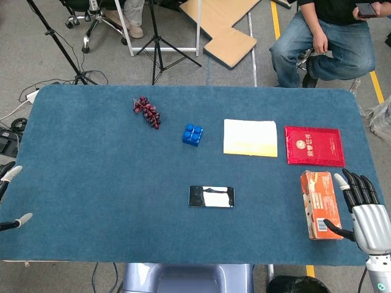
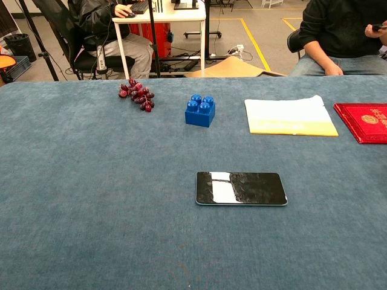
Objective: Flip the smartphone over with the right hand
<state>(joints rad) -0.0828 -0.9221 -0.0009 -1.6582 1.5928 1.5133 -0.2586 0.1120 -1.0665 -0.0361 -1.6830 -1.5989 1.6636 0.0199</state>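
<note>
- Phone (image 1: pixel 211 196) lies flat on the blue worktop (image 1: pixel 91 183), glossy dark face up, long side running left-right, near the front-middle.
- Right hand (image 1: pixel 365 213) at the front right corner of the worktop, palm down, fingers (image 1: pixel 357 185) stretched forward and slightly apart, thumb out to the left; holds nothing.
- Phone is well to the left of the right fingers, not touched by them.
- Orange box (image 1: pixel 319 204) lies just left of the right fingers, between them and the phone; thumb tip is at the box's near corner, contact cannot tell.
- Red booklet (image 1: pixel 314 146) flat just beyond the right fingers; partly cut off in the chest view.
- Yellow-white pad (image 1: pixel 250 137) left of the booklet, beyond the phone.
- Blue brick (image 1: pixel 192 134) further left, studs up, beyond the phone.
- Grapes (image 1: pixel 147 112), dark red bunch, far back left, well apart from both hands.
- Left hand (image 1: pixel 11 198) barely in view at the left edge of the head view: only two pale-tipped fingers, spread apart, and a black fingertip beside the upper one show, nothing between them; the rest is out of frame.
- Neither hand shows in the chest view.
- Seated person (image 1: pixel 324 36) behind the worktop, far right.
</note>
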